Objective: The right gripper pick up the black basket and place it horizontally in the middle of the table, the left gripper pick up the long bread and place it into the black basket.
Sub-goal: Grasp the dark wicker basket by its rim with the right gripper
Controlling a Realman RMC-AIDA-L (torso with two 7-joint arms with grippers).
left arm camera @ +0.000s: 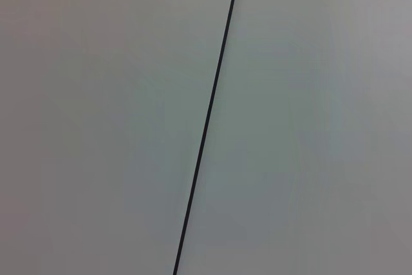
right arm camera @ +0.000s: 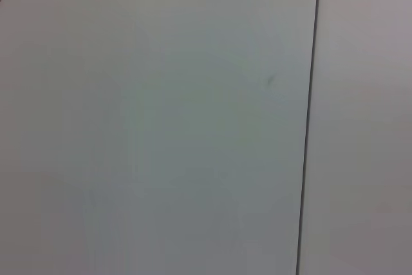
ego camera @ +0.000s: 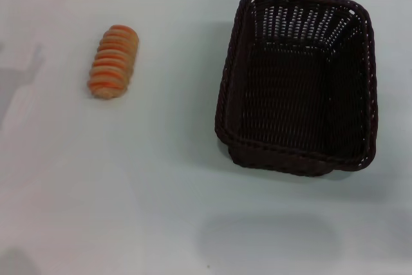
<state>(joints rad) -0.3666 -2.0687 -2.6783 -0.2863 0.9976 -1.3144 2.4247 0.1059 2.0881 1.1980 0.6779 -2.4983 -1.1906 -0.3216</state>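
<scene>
The black basket (ego camera: 299, 82) is a large dark woven wicker basket. It stands empty on the right half of the white table (ego camera: 161, 191), its long side running away from me. The long bread (ego camera: 114, 60), an orange-tan ridged loaf, lies on the table at the left, well apart from the basket. Neither gripper shows in any view. Both wrist views show only plain pale surface crossed by a thin dark seam.
The table's far edge meets a pale wall with thin dark seams at the top of the head view. Faint grey shadows lie on the table at the far left (ego camera: 19, 82) and at the front (ego camera: 264, 239).
</scene>
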